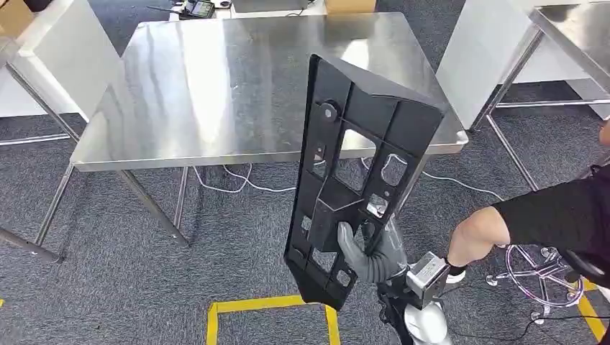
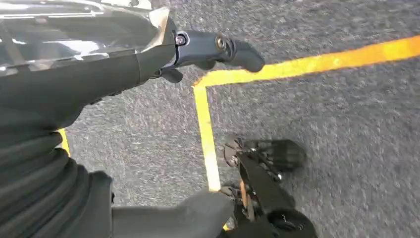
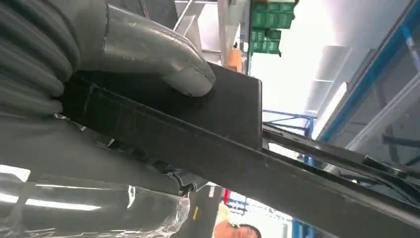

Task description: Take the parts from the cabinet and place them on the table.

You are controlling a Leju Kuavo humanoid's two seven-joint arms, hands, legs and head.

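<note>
A large black plastic panel (image 1: 352, 180) with ribs and cut-outs stands nearly upright in the air, in front of the steel table (image 1: 216, 93) and near its right front corner. My right hand (image 1: 367, 255) grips its lower part from the right, thumb on the near face. In the right wrist view the grey thumb (image 3: 163, 59) presses on the panel's flat dark face (image 3: 237, 148). My left hand (image 2: 99, 84) hangs over the carpet with a dark finger (image 2: 223, 49) stretched out, holding nothing.
A person's leg in black shorts (image 1: 547, 215) reaches in from the right toward my right wrist. Yellow floor tape (image 1: 273, 305) lies below the panel. A second steel table (image 1: 575, 36) stands at the far right, a chair base (image 1: 539, 273) beneath the person, cables under the table.
</note>
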